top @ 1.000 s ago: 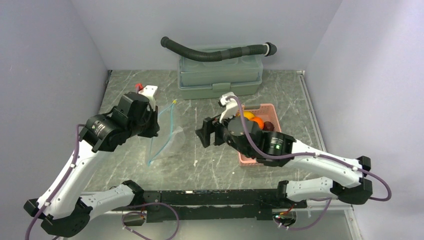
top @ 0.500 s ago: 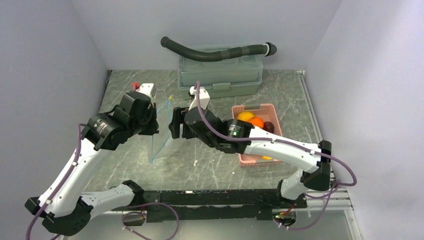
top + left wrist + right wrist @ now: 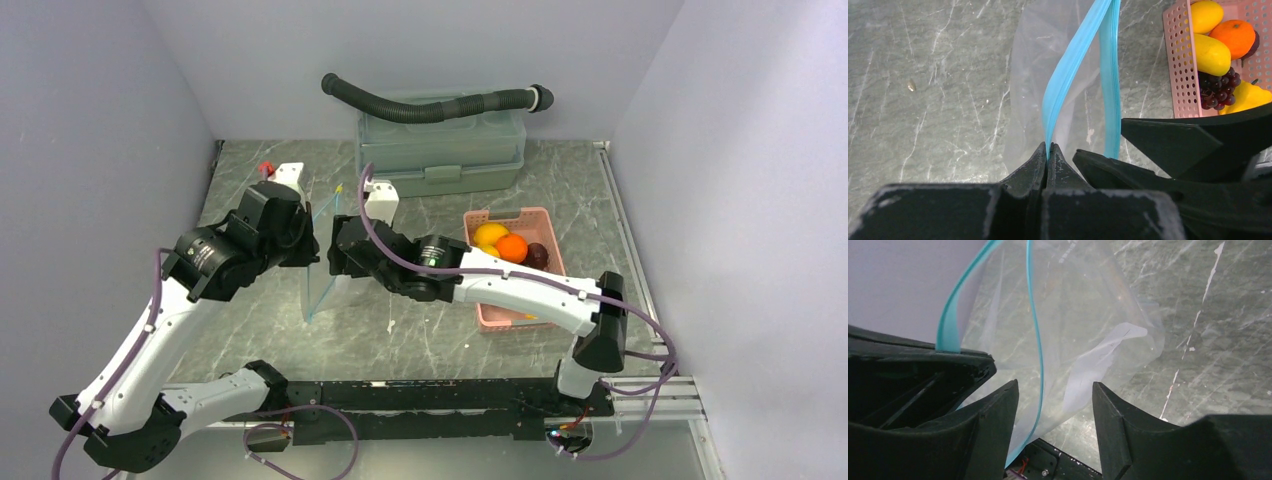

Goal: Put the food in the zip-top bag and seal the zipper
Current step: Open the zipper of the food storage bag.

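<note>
**Left to right.** Left gripper [image 3: 1048, 150], jaws pinched shut on one lip of the teal-blue zipper [image 3: 1068, 70], holds the zip-top bag [image 3: 1033, 75] hanging between the arms; the bag is thin, clear, creased film. Right gripper [image 3: 1053, 400], jaws apart, straddles the other lip. The food [image 3: 1212, 54], smooth yellow and orange pieces and knobbly purple grapes, lies in the slotted pink basket [image 3: 1180, 75]. Nothing is bagged and the zipper is unsealed.

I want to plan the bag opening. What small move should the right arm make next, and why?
Probably close the right pincer: it stands open around one lip of the teal-blue zipper strip of the clear plastic bag, while the left pincer pinches the other lip.
</note>
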{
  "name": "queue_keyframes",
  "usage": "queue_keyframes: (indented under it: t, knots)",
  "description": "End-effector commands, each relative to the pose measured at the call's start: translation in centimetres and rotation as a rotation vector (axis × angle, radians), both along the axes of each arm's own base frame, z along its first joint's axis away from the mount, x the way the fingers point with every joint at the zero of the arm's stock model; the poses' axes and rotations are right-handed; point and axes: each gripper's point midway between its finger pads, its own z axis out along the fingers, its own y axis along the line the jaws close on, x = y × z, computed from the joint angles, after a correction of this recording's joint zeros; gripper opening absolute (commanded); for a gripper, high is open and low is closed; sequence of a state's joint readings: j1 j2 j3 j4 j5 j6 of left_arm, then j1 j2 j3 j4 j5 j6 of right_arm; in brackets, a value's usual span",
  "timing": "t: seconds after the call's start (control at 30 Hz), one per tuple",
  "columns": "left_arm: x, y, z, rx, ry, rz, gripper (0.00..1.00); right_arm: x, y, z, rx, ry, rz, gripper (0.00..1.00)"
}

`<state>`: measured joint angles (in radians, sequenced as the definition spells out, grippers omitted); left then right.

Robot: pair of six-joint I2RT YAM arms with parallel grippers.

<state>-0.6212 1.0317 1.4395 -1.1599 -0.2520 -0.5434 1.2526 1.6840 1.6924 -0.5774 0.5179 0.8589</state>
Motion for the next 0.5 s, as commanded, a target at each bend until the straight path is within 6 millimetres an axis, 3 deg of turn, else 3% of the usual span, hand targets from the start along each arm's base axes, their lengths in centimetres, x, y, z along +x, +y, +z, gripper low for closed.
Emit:
queue_keyframes:
  t: [0.0,0.23,0.47]
  knots:
    - [0.5,-0.4,0.7,-0.049,-0.033,0.021,0.0,1.1,0.2,1.4,0.047,0.006,-0.062,0.57]
    - [0.4,-0.6,0.9,-0.066,-0.038,0.014,0.0,1.9,0.5,0.2,0.046,0.025,-0.082,0.41]
    - [0.2,-0.7,0.4,-0.068,-0.027,0.007,0.0,2.3,0.5,-0.3,0.039,0.028,-0.084,0.1]
